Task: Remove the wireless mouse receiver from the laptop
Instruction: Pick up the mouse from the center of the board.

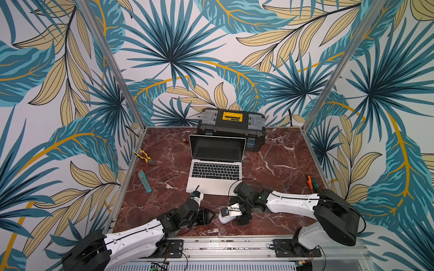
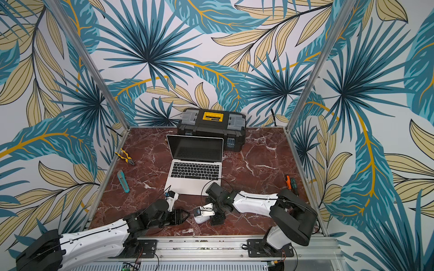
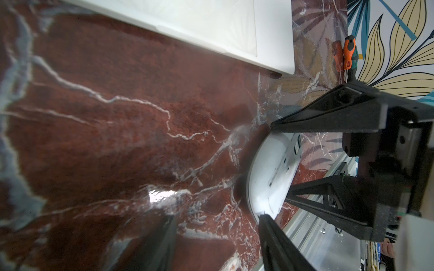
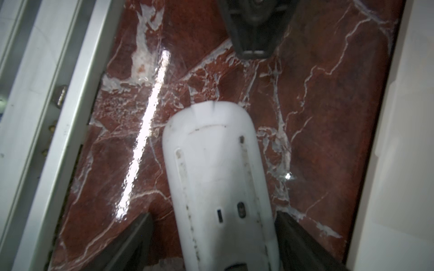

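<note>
Laptop: The laptop [image 1: 212, 186] sits open mid-desk, beyond both end effectors, on the side away from the robot's base.
Receiver: No receiver shows on the laptop's visible edges or in either end effector. Whether it is already out cannot be told.
Right end effector: The right end effector [image 4: 213, 213] straddles a white mouse [image 4: 218, 159] lying belly up. Its fingers are apart, with a strip of desk showing on one side.
Left end effector: The left end effector [image 3: 217, 214] faces the mouse's far end, near but not touching. Its fingers are slightly apart with nothing between them.
Progress: Work appears centred on the mouse. If the receiver is not yet pulled, that step lies ahead.
Edges: The front rail [image 4: 35, 140] runs just beside the right end effector, and the laptop's front edge closes the opposite side.
Open room: Bare desk [image 1: 281, 164] opens outward of the right end effector, as far as the screwdrivers [image 1: 311, 183].
</note>
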`<state>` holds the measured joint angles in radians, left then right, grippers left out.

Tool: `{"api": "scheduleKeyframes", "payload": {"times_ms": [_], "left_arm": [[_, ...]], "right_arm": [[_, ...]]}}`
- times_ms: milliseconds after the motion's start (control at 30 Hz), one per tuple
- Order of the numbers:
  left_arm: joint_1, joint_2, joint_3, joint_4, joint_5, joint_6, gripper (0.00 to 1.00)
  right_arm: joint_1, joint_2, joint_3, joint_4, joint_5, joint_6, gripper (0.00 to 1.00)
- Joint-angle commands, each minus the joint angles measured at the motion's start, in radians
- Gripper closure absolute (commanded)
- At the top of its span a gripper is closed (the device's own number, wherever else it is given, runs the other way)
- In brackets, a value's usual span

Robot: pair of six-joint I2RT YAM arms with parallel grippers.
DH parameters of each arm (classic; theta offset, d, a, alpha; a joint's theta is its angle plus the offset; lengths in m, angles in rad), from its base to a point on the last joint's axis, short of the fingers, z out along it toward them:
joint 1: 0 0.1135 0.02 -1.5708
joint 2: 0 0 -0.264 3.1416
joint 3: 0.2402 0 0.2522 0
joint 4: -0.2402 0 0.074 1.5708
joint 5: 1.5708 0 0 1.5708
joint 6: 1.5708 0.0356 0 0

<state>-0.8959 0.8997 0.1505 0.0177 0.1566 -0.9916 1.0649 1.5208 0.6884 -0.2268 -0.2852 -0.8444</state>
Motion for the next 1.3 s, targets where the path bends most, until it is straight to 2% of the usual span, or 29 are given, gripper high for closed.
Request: {"api": "scheduleKeyframes", "payload": {"times_ms": [0, 467, 667, 967, 1167, 1267], "left_arm": [[-0.001, 0.013, -0.019, -0.038, 0.007, 0.014, 0.39], [0.0, -0.001, -0.027, -0.012, 0.028, 0.021, 0.39], [0.0, -0.045, -0.02, 0.02, 0.054, 0.053, 0.4], [-0.001, -0.282, 0.12, -0.01, 0.067, 0.307, 0.39], [0.0, -0.363, 0.11, 0.212, 0.158, 0.442, 0.33], [-0.001, -0.356, 0.121, 0.243, 0.185, 0.516, 0.31]], "right_arm": [[-0.006, 0.023, -0.007, 0.017, -0.03, 0.01, 0.18], [-0.01, -0.007, -0.056, 0.076, -0.032, 0.089, 0.42], [-0.018, -0.078, -0.061, 0.087, -0.054, 0.13, 0.43], [-0.109, -0.291, -0.044, 0.128, -0.204, 0.253, 0.43], [-0.139, -0.424, -0.066, 0.227, -0.293, 0.397, 0.42], [-0.141, -0.468, -0.066, 0.268, -0.32, 0.473, 0.42]]}}
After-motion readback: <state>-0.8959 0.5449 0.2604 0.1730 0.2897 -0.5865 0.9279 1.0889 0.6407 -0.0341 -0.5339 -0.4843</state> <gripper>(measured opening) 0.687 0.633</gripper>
